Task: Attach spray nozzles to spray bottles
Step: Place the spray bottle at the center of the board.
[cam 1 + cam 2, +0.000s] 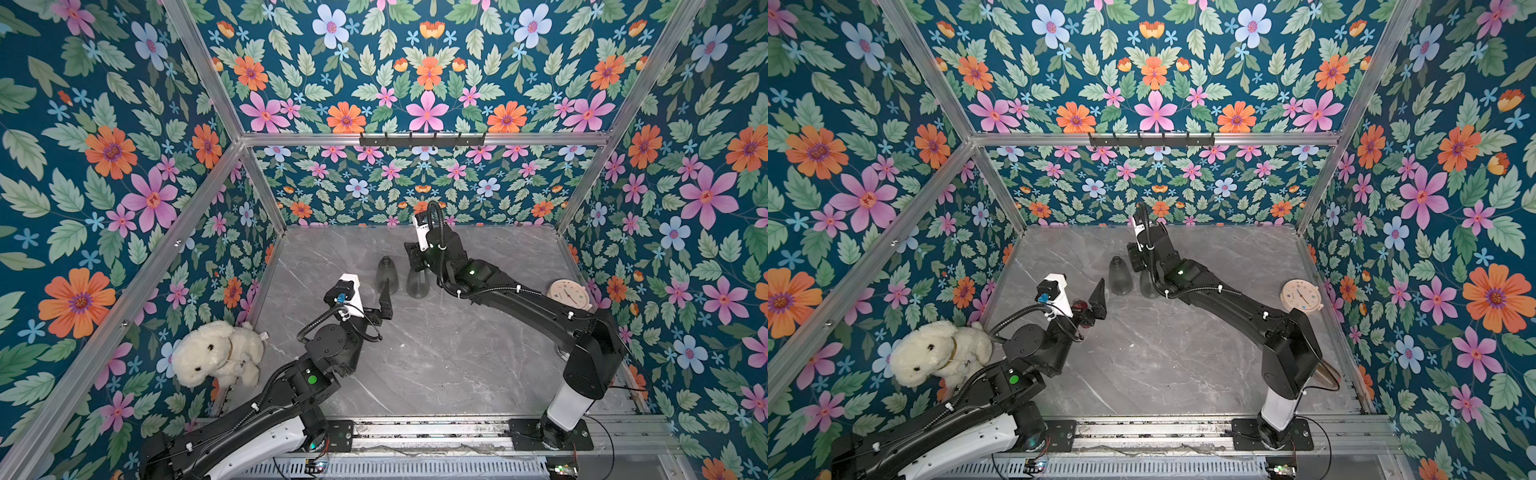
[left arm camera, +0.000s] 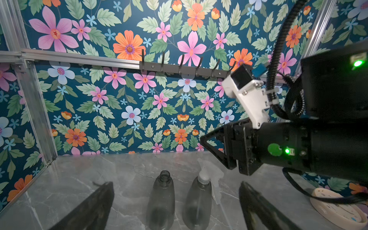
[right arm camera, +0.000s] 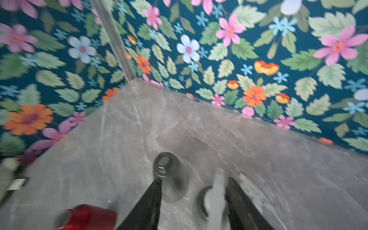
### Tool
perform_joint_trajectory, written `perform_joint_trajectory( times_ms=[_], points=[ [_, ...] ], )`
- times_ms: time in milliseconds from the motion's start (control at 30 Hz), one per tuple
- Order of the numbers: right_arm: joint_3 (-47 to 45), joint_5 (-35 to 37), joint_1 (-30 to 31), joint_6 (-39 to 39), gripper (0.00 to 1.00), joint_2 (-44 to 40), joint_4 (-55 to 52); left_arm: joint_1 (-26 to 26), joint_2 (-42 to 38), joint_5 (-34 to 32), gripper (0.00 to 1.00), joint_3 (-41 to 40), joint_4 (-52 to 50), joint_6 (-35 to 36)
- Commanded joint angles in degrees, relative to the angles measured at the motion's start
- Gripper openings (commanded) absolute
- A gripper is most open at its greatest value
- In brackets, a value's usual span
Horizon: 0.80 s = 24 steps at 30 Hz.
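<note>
the step in hand looks like the end of fitting the first nozzle. low and right of centre in the left wrist view, a whitish spray nozzle (image 2: 205, 175) sits on the neck of one grey spray bottle (image 2: 198, 201). that bottle stands upright on the table (image 1: 436, 353), just beside a second grey bottle (image 2: 162, 197) whose neck is bare. the right gripper (image 3: 194, 179) hangs over the capped one with its jaws apart; the nozzle is between them with a clear gap on one side, so it reads as not clamping. whether the collar is screwed tight i cannot tell. the left gripper (image 2: 176, 184) is spread wide and empty, low in the frame, facing both bottles. a small red bottle (image 3: 85, 217) shows blurred at the lower left of the right wrist view. no other nozzle shows in any view. the next move probably calls for lifting the right gripper straight up, clear of the trigger, without tipping the bottle, then finding a nozzle for the bare neck.
</note>
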Motion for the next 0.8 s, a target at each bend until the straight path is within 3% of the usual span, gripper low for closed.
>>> perform_joint_trajectory(
  times_ms=[0, 133, 367, 767],
  points=[
    [10.6, -8.2, 1.1, 3.0, 0.54, 5.3, -13.8, 0.0, -1.4, -1.9, 1.00, 1.3, -2.2, -0.8],
    [27.7, -10.6, 1.9, 6.4, 0.53, 16.2, -28.0, 0.0, -2.6, -2.2, 1.00, 3.1, -5.8, -1.5],
    [54.3, -3.3, 2.3, 7.5, 0.53, 34.3, -45.1, 0.0, -5.0, -1.7, 1.00, 3.1, -7.7, -2.2],
    [56.2, 1.1, 2.2, 8.0, 0.58, 40.3, -44.3, 0.0, -5.8, -0.7, 1.00, 2.7, -7.4, -2.3]
  ],
)
